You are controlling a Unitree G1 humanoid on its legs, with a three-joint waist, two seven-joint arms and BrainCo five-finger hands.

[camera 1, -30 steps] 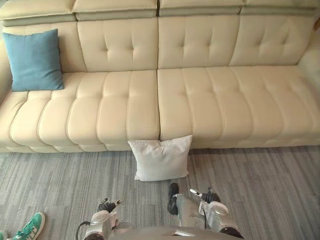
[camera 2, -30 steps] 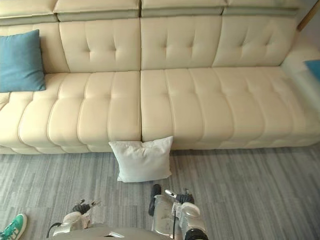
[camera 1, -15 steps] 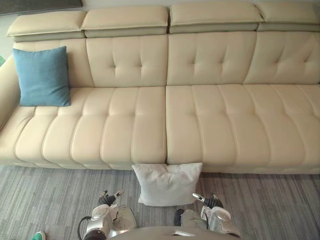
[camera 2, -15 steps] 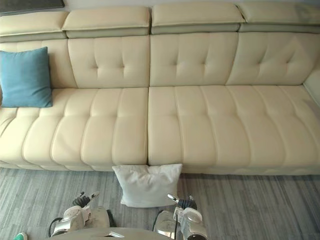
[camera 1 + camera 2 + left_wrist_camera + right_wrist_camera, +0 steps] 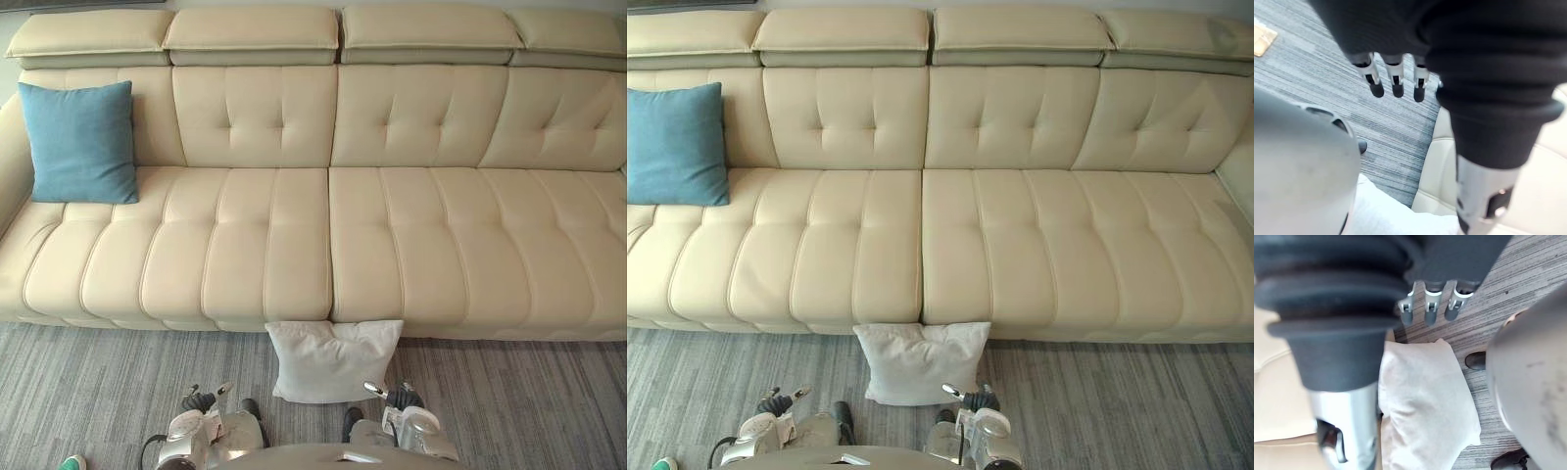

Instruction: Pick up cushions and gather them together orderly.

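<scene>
The long cream tufted leather sofa (image 5: 333,245) runs off both sides, its ends cut away. The right eye view's edge clips the square teal fabric cushion (image 5: 674,144). A person's green shoe (image 5: 71,463) shows just a toe.

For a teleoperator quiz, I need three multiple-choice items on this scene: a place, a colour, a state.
1. Where is the white cushion? A on the floor against the sofa front; B on the sofa seat; C in a hand.
2. What colour is the cushion on the sofa? A red; B blue; C green.
3. How are the left hand and right hand? A both shut on cushions; B one pinching cloth; C both open, empty.
Answers: A, it leans on the sofa's base; B, seen at the left end; C, neither curls round anything.
</scene>
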